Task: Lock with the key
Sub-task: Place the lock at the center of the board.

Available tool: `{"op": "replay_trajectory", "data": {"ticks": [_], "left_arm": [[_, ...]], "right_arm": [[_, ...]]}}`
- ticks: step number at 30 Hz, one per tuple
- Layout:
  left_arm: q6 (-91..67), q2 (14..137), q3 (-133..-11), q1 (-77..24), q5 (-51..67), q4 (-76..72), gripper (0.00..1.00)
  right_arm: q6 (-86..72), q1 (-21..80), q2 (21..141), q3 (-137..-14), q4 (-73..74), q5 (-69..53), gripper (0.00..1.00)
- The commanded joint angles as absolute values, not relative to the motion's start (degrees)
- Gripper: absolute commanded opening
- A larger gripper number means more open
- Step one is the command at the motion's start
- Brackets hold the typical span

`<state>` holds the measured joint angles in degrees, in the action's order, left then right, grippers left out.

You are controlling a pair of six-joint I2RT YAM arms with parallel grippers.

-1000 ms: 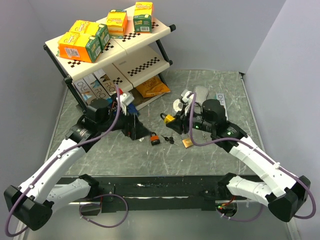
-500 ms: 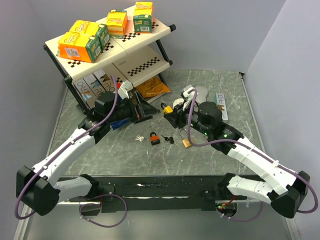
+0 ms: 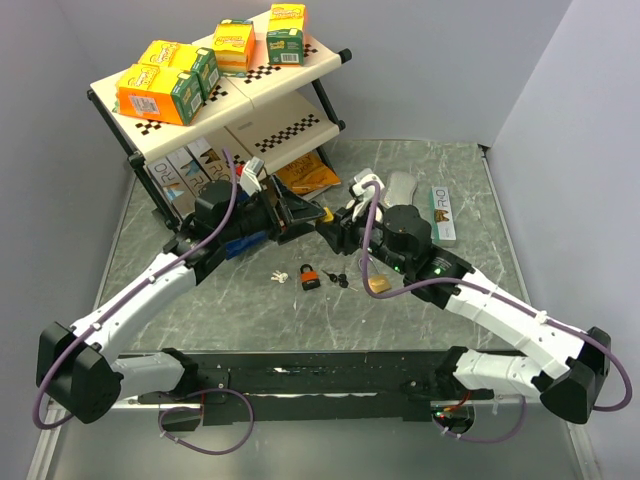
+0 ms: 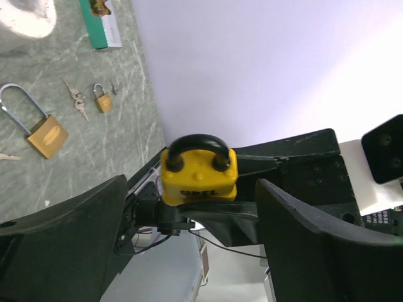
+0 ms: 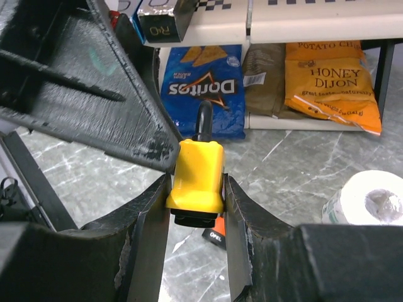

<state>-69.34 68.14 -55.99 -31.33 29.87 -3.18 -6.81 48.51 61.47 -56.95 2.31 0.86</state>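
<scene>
— Rack [image 3: 285,128] stands just behind our left gripper [image 3: 312,212]; chip bags [image 3: 305,178] fill its bottom shelf.
— Noted. Orange padlock [image 3: 311,277], keys [image 3: 278,276], brass padlock [image 3: 379,285] litter the table [image 3: 230,312] below us; we find bare marble nearer the bases, room to pass there.

Four padlocks: one yellow plastic-cased padlock [image 4: 198,176], one orange padlock [image 3: 311,277], one large brass padlock [image 4: 44,133] and one small brass padlock [image 4: 101,100]. Three key bunches, as far as such small shapes allow: a silver key bunch [image 3: 277,276], a dark key bunch [image 3: 340,280] and a pale key bunch [image 4: 75,104]. Three snack bags: a blue Doritos bag [image 5: 204,88], a brown bag [image 5: 263,78] and an orange Honey Dijon bag [image 5: 330,85]. One white paper roll [image 5: 371,204]. One flat green box [image 3: 443,212].
</scene>
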Motion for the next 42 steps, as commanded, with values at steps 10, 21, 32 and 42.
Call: {"op": "replay_trajectory", "data": {"ticks": [10, 21, 32, 42], "left_arm": [[-71.5, 67.8, -56.8, -32.9, 27.1, -8.2, 0.72], [-67.6, 68.4, -58.4, -33.0, 24.2, -2.1, 0.32], [-30.5, 64.2, -57.2, -32.2, 15.5, 22.3, 0.01], [-22.1, 70.5, -53.6, -32.3, 10.2, 33.4, 0.01]], "right_arm": [[-10.7, 50.0, 62.8, -61.6, -5.1, 3.8, 0.0], [-12.0, 50.2, 63.1, -61.3, -4.8, 3.3, 0.04], [-3.6, 48.1, 57.5, -60.7, 9.4, -3.6, 0.96], [-2.2, 44.4, 55.3, -58.8, 10.4, -5.8, 1.0]]}}
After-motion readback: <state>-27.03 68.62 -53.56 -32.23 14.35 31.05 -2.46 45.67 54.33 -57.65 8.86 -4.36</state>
